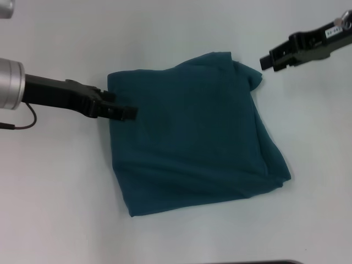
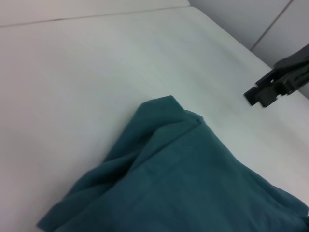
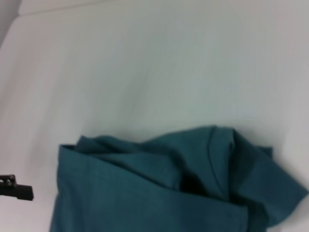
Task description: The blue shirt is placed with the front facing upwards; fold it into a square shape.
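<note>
Here the blue shirt (image 1: 192, 129) lies folded on the white table (image 1: 66, 209) in the middle of the head view, a rough square with layered edges and a bunched corner at its far right. No lettering or collar shows on the upper face; only plain teal cloth is visible. The left gripper (image 1: 125, 111) reaches in from the left and its dark fingertips sit over the left edge of the fold, touching or just above the cloth; it is open and does not pinch the fabric. The right gripper (image 1: 266, 61) hangs beyond the far right corner of the shirt, apart from it, with bare table between; its fingers are partly open. In the left wrist view the shirt (image 2: 183, 183) fills the near part and the right gripper (image 2: 270, 92) appears farther off above the table (image 2: 96, 72).
</note>
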Tool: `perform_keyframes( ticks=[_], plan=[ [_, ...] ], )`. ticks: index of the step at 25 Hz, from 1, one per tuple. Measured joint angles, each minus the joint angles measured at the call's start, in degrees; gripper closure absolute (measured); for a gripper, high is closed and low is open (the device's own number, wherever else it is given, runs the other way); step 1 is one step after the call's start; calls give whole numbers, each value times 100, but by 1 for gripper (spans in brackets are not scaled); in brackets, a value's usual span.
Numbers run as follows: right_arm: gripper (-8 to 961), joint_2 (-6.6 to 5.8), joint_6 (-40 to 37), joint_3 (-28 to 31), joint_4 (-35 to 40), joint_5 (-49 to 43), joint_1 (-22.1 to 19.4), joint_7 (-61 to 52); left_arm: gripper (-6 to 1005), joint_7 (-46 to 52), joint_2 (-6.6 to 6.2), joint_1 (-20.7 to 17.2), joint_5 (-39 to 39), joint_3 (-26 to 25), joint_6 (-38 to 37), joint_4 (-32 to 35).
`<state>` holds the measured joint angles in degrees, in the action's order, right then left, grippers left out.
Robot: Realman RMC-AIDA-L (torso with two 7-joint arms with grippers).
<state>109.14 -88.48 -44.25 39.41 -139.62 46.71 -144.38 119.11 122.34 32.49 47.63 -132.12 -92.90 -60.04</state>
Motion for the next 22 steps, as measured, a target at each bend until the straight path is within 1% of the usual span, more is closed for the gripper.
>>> perform_keyframes(
  ticks=[2, 6, 16, 22],
  plan=[
    [533, 34, 70, -30, -48, -25, -47, 46, 150, 4, 17, 46, 2, 27, -6, 64],
    [533, 138, 264, -97, -112, -99, -168, 169, 151, 22, 70, 88, -11, 51, -12, 97],
    [533, 218, 768, -211, -451, -175, -180, 392, 153, 65, 107, 56, -15, 47, -47, 98],
    [533, 329, 1023, -304, -480, -179, -185, 481, 152, 68, 128, 36, -33, 46, -87, 97]
  ],
)
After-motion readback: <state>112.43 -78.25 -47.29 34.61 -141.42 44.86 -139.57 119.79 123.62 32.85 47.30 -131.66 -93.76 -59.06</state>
